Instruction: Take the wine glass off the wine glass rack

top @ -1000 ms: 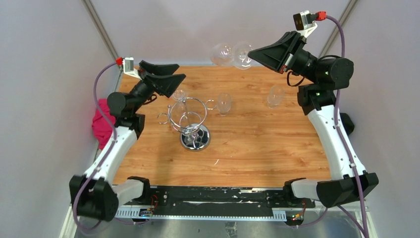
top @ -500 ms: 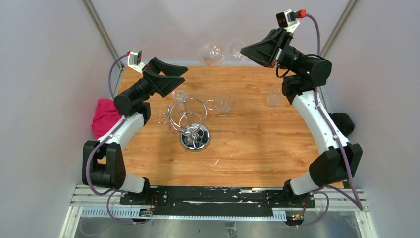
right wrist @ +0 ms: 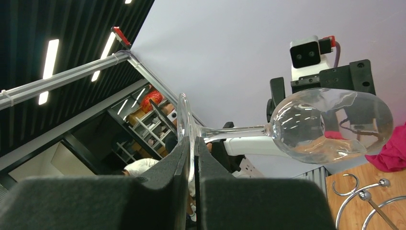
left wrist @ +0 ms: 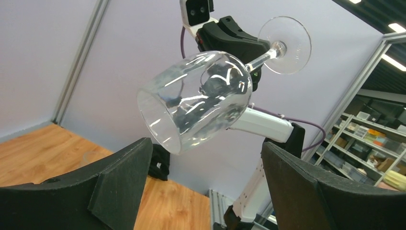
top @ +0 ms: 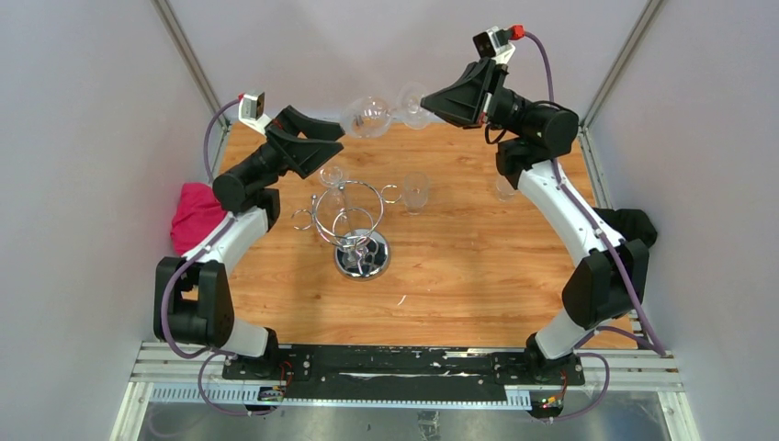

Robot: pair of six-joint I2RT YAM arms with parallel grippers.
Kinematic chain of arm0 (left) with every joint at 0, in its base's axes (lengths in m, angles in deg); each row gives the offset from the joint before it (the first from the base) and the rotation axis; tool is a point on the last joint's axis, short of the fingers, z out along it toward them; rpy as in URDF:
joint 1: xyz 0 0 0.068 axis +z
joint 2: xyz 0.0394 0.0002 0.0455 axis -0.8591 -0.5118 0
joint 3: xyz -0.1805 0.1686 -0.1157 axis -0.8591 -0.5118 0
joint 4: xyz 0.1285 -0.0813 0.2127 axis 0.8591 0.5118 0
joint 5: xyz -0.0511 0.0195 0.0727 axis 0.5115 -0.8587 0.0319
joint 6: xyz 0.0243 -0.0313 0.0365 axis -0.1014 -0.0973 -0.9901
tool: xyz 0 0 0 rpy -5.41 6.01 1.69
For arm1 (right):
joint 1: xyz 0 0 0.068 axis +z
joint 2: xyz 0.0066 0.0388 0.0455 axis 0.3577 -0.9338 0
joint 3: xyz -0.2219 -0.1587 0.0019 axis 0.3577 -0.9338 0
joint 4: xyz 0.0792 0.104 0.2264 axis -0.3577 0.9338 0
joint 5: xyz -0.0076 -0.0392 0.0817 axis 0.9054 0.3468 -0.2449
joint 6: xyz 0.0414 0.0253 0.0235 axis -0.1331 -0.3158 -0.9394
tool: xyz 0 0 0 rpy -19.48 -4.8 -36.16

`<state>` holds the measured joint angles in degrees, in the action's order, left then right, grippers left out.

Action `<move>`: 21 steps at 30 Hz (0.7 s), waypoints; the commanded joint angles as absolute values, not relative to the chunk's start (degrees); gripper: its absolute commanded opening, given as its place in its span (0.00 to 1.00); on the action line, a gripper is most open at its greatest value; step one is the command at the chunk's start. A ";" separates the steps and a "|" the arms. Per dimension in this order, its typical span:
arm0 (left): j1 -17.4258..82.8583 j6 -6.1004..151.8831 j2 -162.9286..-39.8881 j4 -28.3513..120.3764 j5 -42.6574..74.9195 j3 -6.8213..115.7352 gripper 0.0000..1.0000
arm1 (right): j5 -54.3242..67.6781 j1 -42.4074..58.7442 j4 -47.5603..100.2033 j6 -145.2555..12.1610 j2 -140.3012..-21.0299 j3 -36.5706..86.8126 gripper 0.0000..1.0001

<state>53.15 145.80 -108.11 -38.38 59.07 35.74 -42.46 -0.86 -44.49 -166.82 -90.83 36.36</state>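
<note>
My right gripper (top: 430,99) is shut on the round foot of a clear wine glass (top: 367,117) and holds it sideways in the air over the table's far edge, bowl pointing left. The right wrist view shows the foot pinched edge-on between my fingers (right wrist: 194,155), the stem and bowl (right wrist: 330,125) stretching right. My left gripper (top: 336,144) is open and empty, raised just left of and below the bowl. In the left wrist view the bowl (left wrist: 196,98) hangs above the gap between my fingers (left wrist: 203,158). The chrome wine glass rack (top: 354,225) stands mid-table with another glass on it.
A clear glass (top: 416,191) stands right of the rack, another (top: 504,187) behind my right arm. The foot of the glass (top: 333,175) on the rack shows at the rack's back left. A pink cloth (top: 195,217) lies off the table's left edge, a black object (top: 634,224) off the right.
My right arm has swung left with the wine glass, carrying it along the far edge toward my left gripper. My left arm shifted and turned earlier and has held still since.
</note>
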 commanded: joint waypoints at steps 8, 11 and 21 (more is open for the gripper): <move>53.33 146.53 -105.98 -43.04 58.65 37.82 0.88 | -39.06 3.30 -54.68 -168.63 -91.98 35.12 0.00; 53.33 146.83 -103.96 -43.02 58.85 37.78 0.85 | -38.64 3.29 -56.81 -169.46 -93.75 35.50 0.00; 53.22 147.79 -98.03 -42.99 59.07 35.35 0.81 | -37.93 3.66 -62.13 -172.50 -98.70 36.45 0.00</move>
<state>53.85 147.09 -101.46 -38.12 58.39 35.83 -38.56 2.64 -57.98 -172.46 -97.25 35.46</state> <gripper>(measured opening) 0.822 0.086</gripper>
